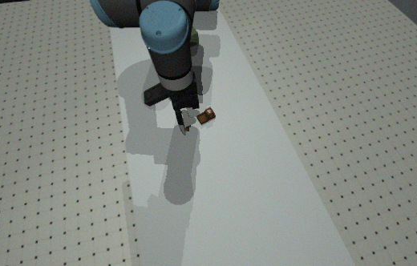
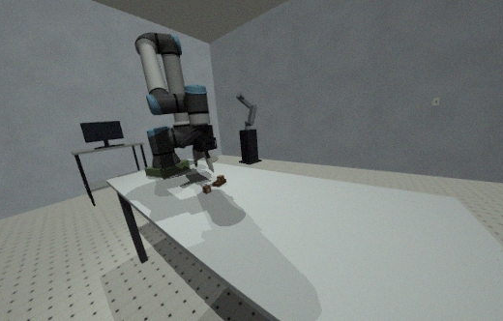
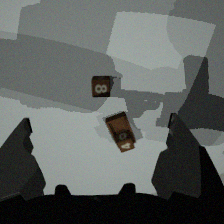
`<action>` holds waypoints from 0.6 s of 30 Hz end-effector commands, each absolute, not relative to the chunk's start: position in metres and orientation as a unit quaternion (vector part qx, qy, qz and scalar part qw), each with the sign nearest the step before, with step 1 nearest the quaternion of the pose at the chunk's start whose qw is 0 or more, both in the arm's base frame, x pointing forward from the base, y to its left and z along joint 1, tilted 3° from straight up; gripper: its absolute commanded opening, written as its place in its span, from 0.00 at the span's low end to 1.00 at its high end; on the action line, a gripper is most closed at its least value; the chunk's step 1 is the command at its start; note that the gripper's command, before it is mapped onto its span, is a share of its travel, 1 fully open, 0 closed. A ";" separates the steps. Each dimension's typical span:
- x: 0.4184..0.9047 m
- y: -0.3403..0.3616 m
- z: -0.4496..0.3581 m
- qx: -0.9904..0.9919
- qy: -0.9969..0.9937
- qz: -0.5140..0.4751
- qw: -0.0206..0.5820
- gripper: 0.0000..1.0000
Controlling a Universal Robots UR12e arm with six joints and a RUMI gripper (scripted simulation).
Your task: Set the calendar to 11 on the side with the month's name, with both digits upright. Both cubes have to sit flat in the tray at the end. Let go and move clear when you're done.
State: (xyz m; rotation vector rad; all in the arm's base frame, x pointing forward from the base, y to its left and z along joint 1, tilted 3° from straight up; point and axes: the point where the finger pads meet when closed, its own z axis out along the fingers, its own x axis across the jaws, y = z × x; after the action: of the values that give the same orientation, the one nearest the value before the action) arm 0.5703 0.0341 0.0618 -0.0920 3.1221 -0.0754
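Observation:
A loose brown cube lies on the white table, its top face showing a white 8. It also shows in the exterior view, and in the top view it is partly hidden behind a finger. The small brown calendar tray lies close beside it, turned at an angle, with the other cube in its near end; that cube's digit is too small to read. The tray also shows in the top and exterior views. My gripper is open and empty, hovering above the tray and the loose cube.
The arm's base stands on the table's far end, just behind the tray. The table's left edge runs near the cubes. A desk with a monitor and a second small arm on a pedestal stand off the table.

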 end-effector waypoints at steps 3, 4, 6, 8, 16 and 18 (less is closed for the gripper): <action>0.571 0.034 0.062 -0.048 0.999 -0.024 0.009 1.00; 0.571 0.034 0.062 -0.054 0.998 -0.024 0.009 1.00; 0.571 0.033 0.062 -0.069 0.997 -0.025 0.008 1.00; 0.572 0.033 0.062 -0.088 0.996 -0.025 0.008 1.00; 0.573 0.032 0.061 -0.168 0.985 -0.025 0.006 1.00; 0.573 0.031 0.060 -0.202 0.979 -0.026 0.005 1.00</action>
State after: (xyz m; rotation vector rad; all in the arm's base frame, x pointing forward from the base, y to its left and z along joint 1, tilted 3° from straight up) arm 0.5717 0.0322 0.0601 -0.4696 3.0947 -0.0812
